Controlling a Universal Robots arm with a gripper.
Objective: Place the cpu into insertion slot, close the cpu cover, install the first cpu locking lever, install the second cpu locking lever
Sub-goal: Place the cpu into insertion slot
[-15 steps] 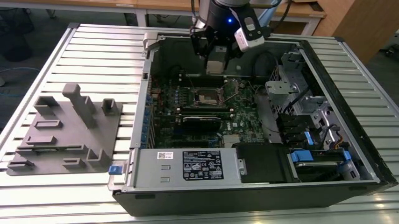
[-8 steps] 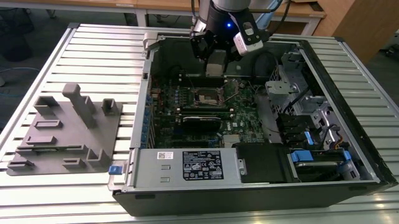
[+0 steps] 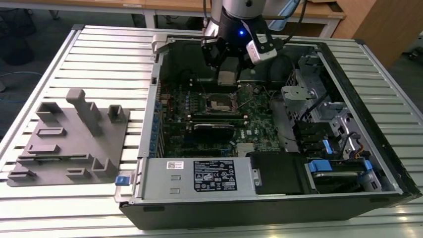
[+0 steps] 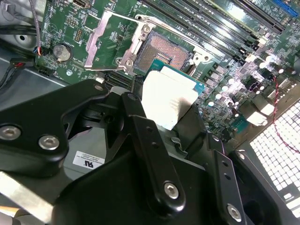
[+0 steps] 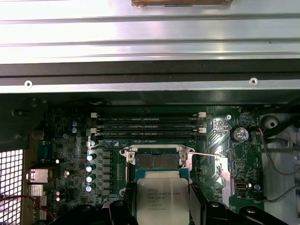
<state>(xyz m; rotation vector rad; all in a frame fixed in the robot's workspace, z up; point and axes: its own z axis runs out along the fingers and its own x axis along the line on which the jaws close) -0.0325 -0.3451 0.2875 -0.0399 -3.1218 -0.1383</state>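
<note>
My gripper [image 3: 227, 78] hangs inside the open computer case, just behind the insertion slot [image 3: 219, 103]. It is part open around the cpu [image 4: 168, 99], a pale square chip with a green edge, held between the black fingers [image 4: 140, 126]. In the first wrist view the cpu [image 5: 162, 199] overlaps the near part of the bare insertion slot [image 5: 157, 160], hiding it from view. The rest of the slot's pin field [image 4: 165, 53] lies uncovered. The cpu cover [image 4: 108, 43], a silver frame, is swung open flat beside the socket. A thin locking lever [image 5: 206, 153] stands off the socket's side.
Long black memory slots [image 5: 147, 125] run beside the socket. A power supply [image 3: 213, 174] with a black label fills the case's near end. A grey drive bracket [image 3: 300, 94] and blue-tabbed bays [image 3: 330, 166] stand on the exterior view's right. A grey fixture plate [image 3: 73, 144] lies outside the case.
</note>
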